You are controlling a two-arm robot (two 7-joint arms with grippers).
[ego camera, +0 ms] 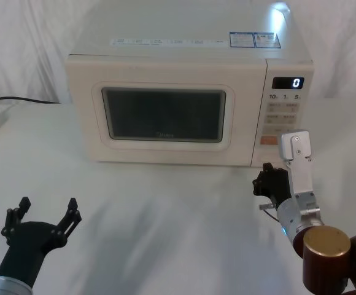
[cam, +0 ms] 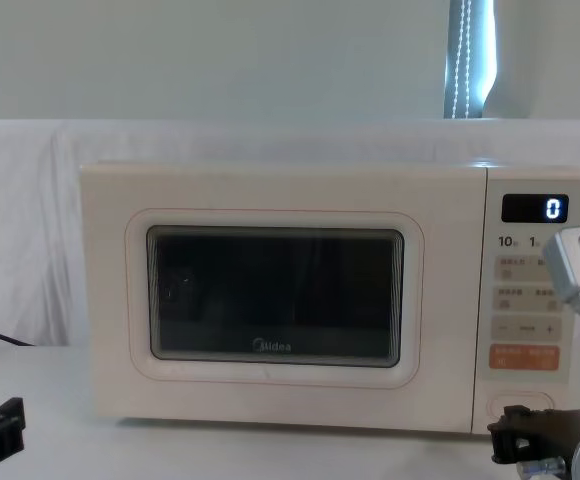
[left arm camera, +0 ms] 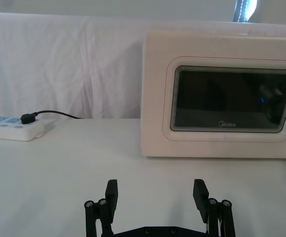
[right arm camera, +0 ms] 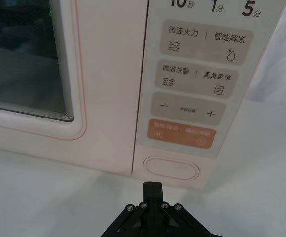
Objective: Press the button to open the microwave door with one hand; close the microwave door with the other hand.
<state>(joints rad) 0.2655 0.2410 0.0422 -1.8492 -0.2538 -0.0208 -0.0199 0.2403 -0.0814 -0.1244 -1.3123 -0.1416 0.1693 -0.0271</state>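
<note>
We read "Midea" on the shut microwave door [cam: 275, 300]; display [cam: 535, 208] shows 0. Right pincer [right arm camera: 153, 186], fingers together, sits just before the button [right arm camera: 172, 168]. Left pincer [left arm camera: 156, 195] gapes wide above the desk [left arm camera: 59, 168].

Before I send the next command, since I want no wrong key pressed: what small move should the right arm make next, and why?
Probably ease the right gripper straight forward onto the button. Its shut fingers sit just short of that wide cream button, below the orange button, and the microwave door is shut. The left gripper waits open at the front left.
</note>
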